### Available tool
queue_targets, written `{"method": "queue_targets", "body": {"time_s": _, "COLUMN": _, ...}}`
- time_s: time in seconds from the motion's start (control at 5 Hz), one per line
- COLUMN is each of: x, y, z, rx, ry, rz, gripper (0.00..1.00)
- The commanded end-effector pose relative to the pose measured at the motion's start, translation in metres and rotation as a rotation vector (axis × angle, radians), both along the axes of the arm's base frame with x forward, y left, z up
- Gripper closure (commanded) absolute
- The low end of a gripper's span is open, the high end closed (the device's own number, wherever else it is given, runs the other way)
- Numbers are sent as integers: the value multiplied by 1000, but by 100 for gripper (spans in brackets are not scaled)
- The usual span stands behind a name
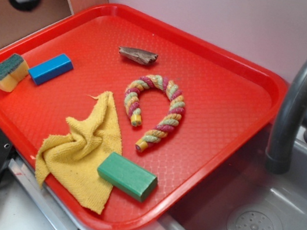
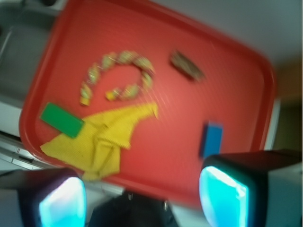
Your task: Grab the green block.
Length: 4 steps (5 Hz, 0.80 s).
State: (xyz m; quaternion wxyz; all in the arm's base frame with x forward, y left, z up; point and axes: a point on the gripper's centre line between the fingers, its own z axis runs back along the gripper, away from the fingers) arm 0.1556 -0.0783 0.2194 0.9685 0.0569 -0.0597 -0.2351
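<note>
Green block [image 1: 127,176] sits at the near edge of the red tray [image 1: 232,104], lying flat w/ one end on the yellow cloth [image 1: 83,144]. Nothing holds it. Gripper [image 2: 142,196] is wide, jaws well apart and empty, high above the tray's near-left edge per wrist view; exterior view only shows a blurred bit of the arm at top left. Step in hand looks like the approach, grasp not yet begun. Next move prob needs travel across the tray, past the blue block [image 1: 50,68] and sponge [image 1: 8,71], then wrist turned so jaws span the block's short sides, then descent. Rope toy [image 1: 155,110] lies near but apart. Cloth edge under the block could snag.
</note>
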Motion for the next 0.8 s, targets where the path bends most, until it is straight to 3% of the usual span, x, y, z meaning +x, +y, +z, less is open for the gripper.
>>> {"method": "queue_targets", "body": {"time_s": 0.0, "x": 1, "y": -74, "z": -24, "rx": 52, "ry": -79, "rz": -494, "gripper": 0}}
{"method": "queue_targets", "body": {"time_s": 0.4, "x": -5, "y": -79, "z": -48, "rx": 12, "ry": 15, "rz": -574, "gripper": 0}}
{"method": "queue_targets", "body": {"time_s": 0.6, "x": -7, "y": -81, "z": -72, "rx": -28, "ry": 105, "rz": -585, "gripper": 0}}
